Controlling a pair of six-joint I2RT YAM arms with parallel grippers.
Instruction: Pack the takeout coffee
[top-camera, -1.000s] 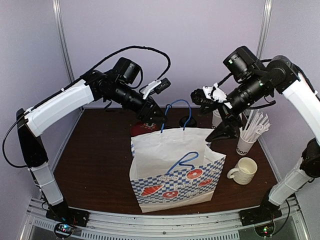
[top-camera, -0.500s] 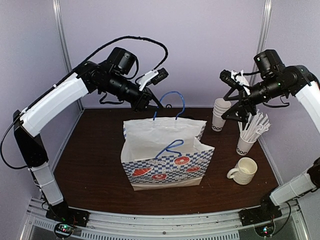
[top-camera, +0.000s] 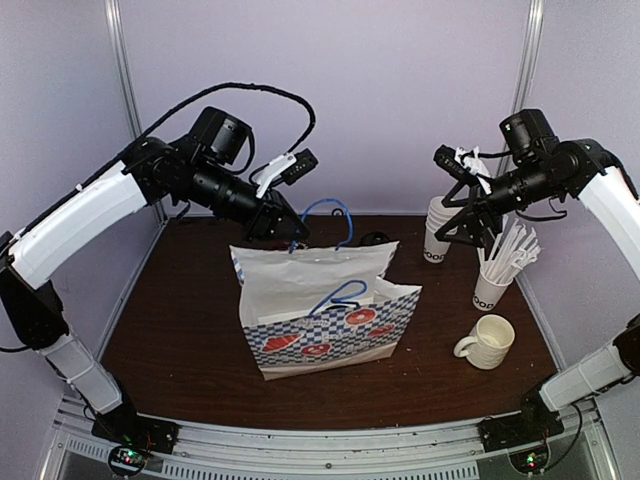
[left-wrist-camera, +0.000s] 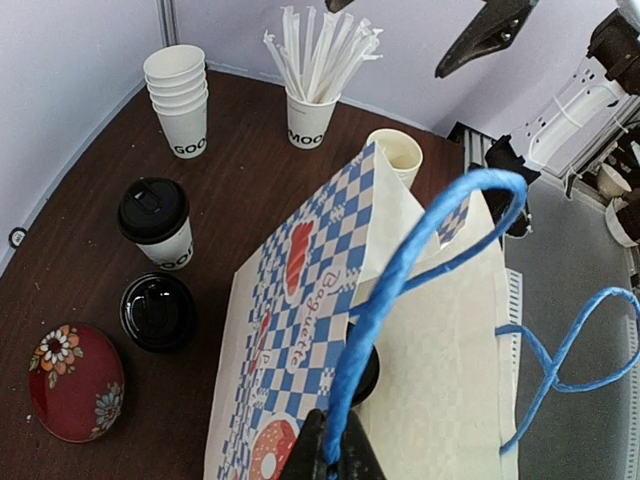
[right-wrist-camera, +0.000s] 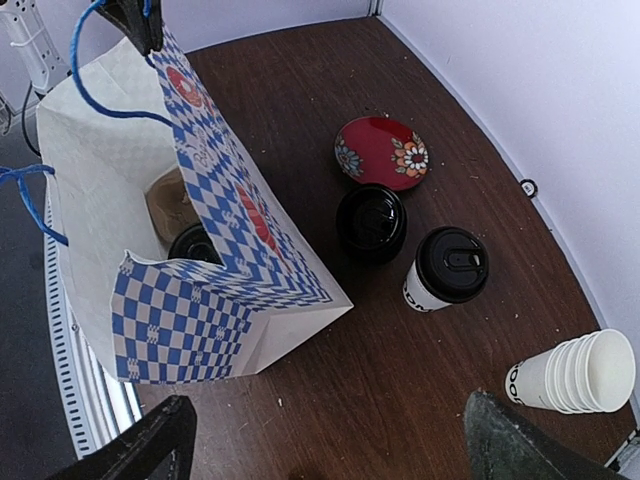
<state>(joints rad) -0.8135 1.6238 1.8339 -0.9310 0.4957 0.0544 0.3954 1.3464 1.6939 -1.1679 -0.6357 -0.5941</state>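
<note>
A: what's readable?
B: left to right; paper bag has blue-white checks, red round prints and the cursive word "Baguette"; lidded cup shows "GOO"; stack of lidless cups shows "GOO" too, and "OOD" from the top camera; straw cup has similar black lettering, partly turned away.
A: jaws?
B: left gripper clenched on the bag's rear blue handle, holding it above the bag mouth; right gripper spread wide, empty, in the air near the stack.
A: coffee?
B: pulp carrier lies in the bag bottom; one black lid is beside it, can't tell if it's seated in the carrier; the lidded cup stands upright on the table behind the bag; second lidded cup just beside it; red floral dish next to that.
A: room?
B: bare table left of and in front of the bag; bag mouth open, front handle flopped over the front panel; right side crowded with the stack, straw cup and cream mug near the right edge.
</note>
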